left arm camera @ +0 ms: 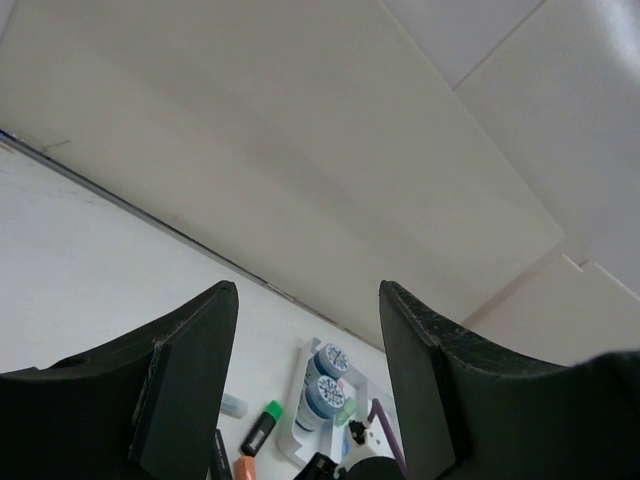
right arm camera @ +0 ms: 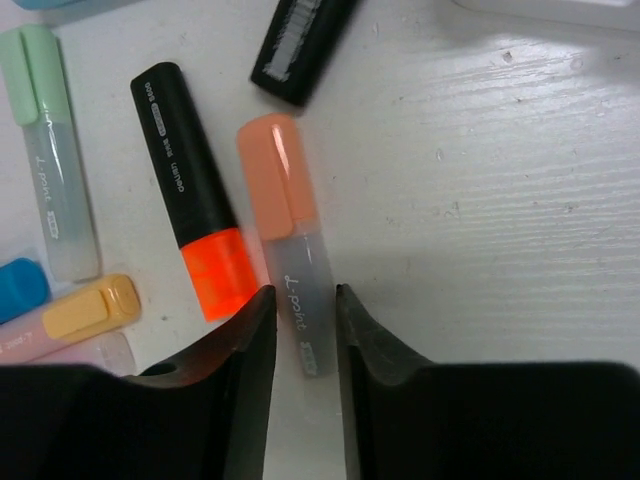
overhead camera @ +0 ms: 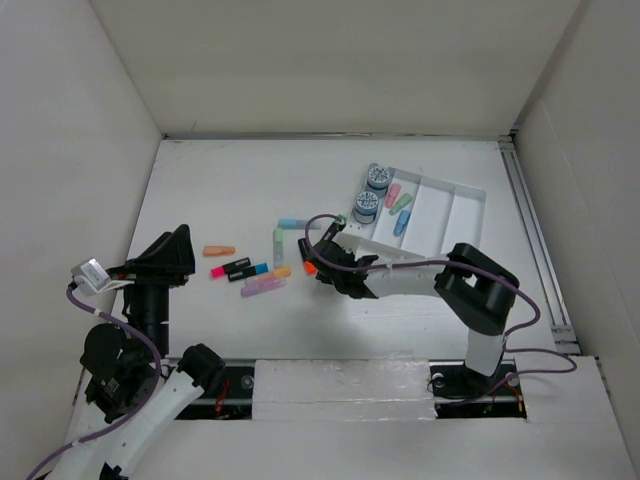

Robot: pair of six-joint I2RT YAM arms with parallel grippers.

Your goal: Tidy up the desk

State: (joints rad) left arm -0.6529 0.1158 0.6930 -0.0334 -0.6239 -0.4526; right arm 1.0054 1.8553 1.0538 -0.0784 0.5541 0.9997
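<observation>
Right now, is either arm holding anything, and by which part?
The left tool holds nothing. The right tool straddles the clear barrel of the peach pen on the desk; grip cannot be told.

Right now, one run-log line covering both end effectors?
left end effector: open, empty, raised | right end effector: astride peach pen lying on desk, grip unclear
</observation>
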